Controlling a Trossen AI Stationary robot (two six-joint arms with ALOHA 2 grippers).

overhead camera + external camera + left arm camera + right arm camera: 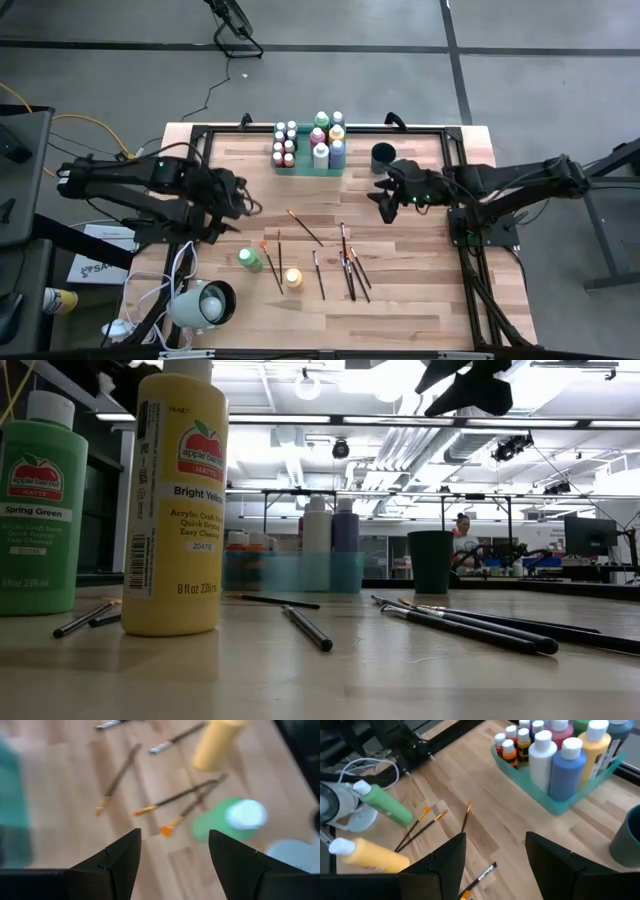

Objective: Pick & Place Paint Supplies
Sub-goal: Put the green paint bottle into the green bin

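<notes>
A green paint bottle and a yellow one stand upright on their bases near the table's front edge; the low view shows both, the green bottle and the yellow bottle. Several thin dark paintbrushes lie flat around them. More bottles stand in the green tray at the back. My left gripper hangs open above the table's left part, over brushes and the green bottle. My right gripper hangs open right of centre, near the dark cup.
A white round lamp-like object with cables sits at the near left corner. A black frame borders the table's back and sides. Bare wood lies between the tray and the brushes.
</notes>
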